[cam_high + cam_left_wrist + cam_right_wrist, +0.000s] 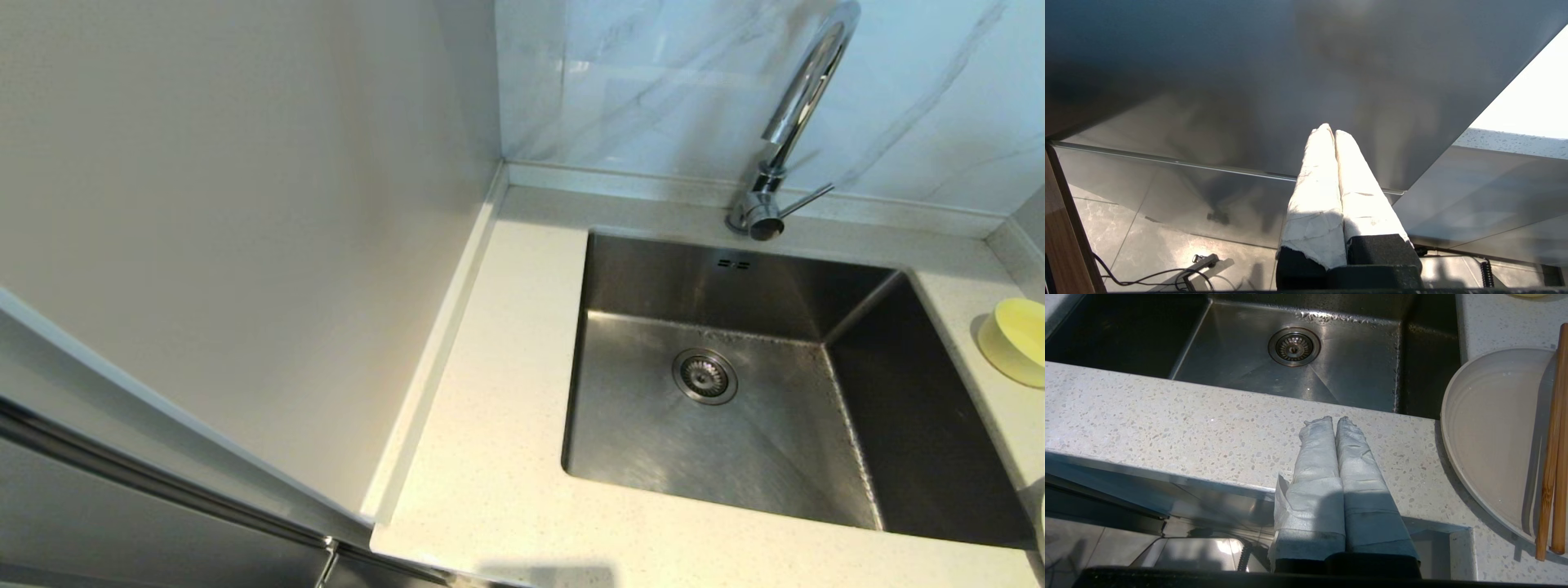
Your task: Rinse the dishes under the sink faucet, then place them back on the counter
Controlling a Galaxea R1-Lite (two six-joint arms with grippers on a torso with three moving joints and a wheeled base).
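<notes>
**Both arms parked, dishes on counter**

Your right gripper [1335, 421] hangs over the counter's [1167, 416] front edge, fingers pressed together, empty. Left gripper [1329, 130]: same, down by the cabinet front. Plate [1490, 437] with chopsticks [1551, 449] and bowl [1016, 339] sit right of the sink [735, 425].

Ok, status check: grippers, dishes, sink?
Both grippers, left and right, shut, empty, parked low. Plate, chopsticks, bowl on counter. Sink empty.
</notes>
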